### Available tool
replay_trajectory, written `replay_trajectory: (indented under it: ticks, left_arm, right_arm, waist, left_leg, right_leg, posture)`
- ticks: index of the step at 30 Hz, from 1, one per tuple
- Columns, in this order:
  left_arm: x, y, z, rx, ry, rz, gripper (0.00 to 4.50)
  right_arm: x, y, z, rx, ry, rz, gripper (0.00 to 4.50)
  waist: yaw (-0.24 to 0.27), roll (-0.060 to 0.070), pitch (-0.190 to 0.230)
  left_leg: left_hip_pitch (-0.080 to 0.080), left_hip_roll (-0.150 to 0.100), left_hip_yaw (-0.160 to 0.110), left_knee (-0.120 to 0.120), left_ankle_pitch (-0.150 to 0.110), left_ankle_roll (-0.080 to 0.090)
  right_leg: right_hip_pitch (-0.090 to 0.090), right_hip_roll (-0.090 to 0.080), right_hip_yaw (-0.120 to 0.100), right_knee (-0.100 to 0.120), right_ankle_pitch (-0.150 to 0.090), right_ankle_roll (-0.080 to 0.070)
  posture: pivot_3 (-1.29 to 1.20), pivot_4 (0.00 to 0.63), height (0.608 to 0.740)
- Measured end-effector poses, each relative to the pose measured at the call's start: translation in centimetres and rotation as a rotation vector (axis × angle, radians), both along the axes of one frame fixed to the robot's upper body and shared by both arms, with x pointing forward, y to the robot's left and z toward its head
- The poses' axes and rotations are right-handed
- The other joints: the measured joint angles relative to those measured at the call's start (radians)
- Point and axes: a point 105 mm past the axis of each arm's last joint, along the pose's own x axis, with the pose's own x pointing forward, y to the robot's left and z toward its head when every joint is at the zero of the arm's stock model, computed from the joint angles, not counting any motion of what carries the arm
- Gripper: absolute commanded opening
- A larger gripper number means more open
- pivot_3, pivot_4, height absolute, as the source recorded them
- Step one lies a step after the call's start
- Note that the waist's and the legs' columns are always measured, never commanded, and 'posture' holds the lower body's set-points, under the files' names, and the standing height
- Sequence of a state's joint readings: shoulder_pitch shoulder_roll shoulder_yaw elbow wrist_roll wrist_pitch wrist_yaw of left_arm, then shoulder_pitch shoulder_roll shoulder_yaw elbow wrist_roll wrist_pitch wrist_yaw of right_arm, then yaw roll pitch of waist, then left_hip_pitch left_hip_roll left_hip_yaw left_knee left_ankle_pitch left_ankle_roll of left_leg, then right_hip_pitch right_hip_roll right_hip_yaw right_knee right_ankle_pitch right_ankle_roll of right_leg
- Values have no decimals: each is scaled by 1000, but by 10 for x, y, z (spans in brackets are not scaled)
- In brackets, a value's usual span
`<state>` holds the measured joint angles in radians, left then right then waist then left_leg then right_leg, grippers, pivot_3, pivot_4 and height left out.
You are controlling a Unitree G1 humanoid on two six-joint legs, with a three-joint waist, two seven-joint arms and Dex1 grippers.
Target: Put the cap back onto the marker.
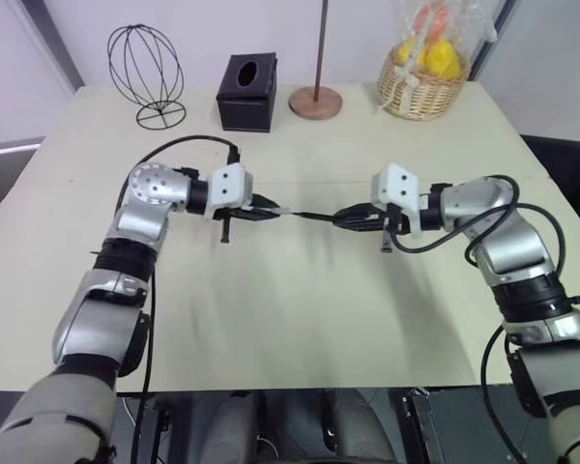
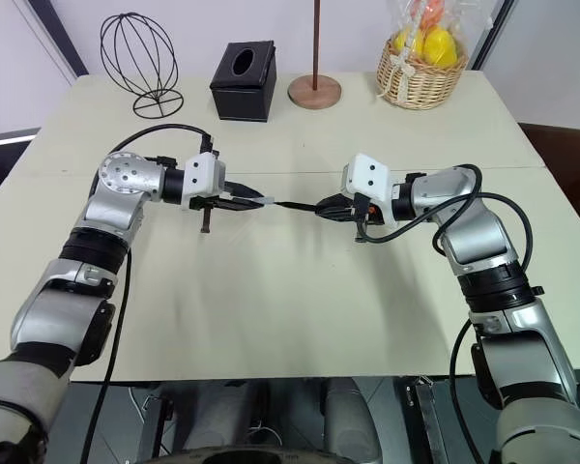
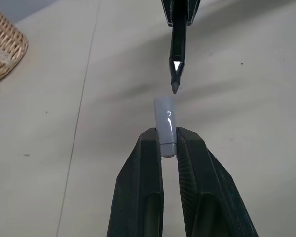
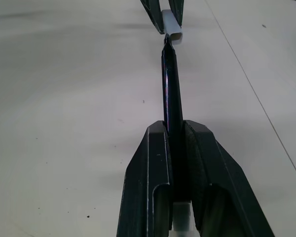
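Note:
Above the middle of the table, my left gripper (image 1: 269, 208) is shut on the small light-grey cap (image 3: 165, 121). The cap's open end sticks out past the fingertips toward the right arm. My right gripper (image 4: 175, 129) is shut on the thin black marker (image 4: 170, 84), which points level at the cap. In the left wrist view the marker's pointed tip (image 3: 175, 89) stands just short of the cap's mouth, nearly in line with it. The cap (image 1: 282, 210) and the marker (image 1: 314, 215) show as one line between the two grippers.
Along the far edge of the pale table (image 1: 290, 329) stand a black wire ornament (image 1: 145, 72), a black tissue box (image 1: 246, 92), a round wooden base with a pole (image 1: 315, 101) and a wicker basket (image 1: 423, 85) of yellow fruit.

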<state>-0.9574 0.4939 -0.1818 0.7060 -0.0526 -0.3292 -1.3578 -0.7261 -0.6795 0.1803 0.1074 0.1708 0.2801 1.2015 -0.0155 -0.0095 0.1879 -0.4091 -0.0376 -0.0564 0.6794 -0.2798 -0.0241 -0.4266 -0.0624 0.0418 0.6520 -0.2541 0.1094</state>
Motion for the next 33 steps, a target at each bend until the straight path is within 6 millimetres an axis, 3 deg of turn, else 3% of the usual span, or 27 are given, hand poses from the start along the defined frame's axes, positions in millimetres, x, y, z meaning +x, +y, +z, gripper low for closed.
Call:
replay_trajectory:
  ticks: [24,33]
  left_arm:
    - [-3,-15,-4,-11,7,-38,57]
    - [0,3,-2,23,-5,1,57]
  right_arm:
    - [0,3,0,14,-3,2,0]
    - [3,-4,-1,1,3,-22,0]
  waist:
    - [0,0,0]
    - [1,0,0]
  left_leg:
    - [0,0,0,0,0,0]
    - [0,0,0,0,0,0]
  right_leg:
    - [0,0,0,0,0,0]
    - [0,0,0,0,0,0]
  posture:
    - [0,150,740]
    - [0,150,740]
